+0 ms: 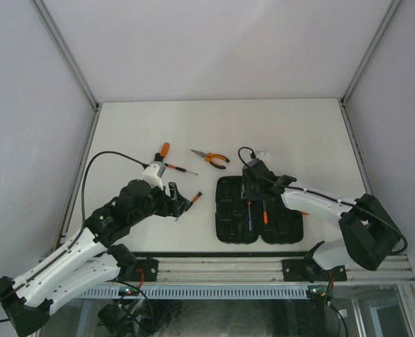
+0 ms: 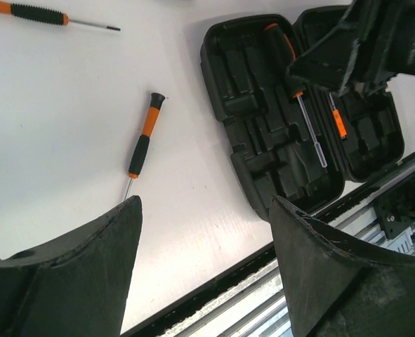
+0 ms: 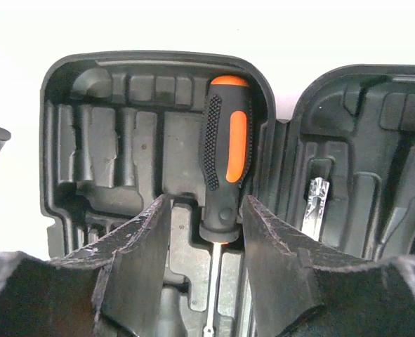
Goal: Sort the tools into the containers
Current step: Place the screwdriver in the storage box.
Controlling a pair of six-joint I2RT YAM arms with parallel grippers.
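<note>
The black tool case (image 1: 228, 228) lies open in front of the right arm. A thick orange-and-black screwdriver (image 3: 227, 151) rests in a moulded slot of its left half (image 3: 88, 126). My right gripper (image 3: 207, 217) straddles the base of that handle, open, with a gap on the left side. A small orange tool (image 2: 338, 123) lies in the other half. My left gripper (image 2: 203, 210) hangs open over bare table, just short of a thin screwdriver (image 2: 142, 144). Pliers (image 1: 211, 158) lie behind the case.
Another thin screwdriver (image 2: 38, 14) lies farther back on the left, and an orange-handled tool (image 1: 164, 149) shows partly behind the left arm. The table's near edge and metal rail (image 1: 263, 270) run just below the case. Grey walls enclose the table.
</note>
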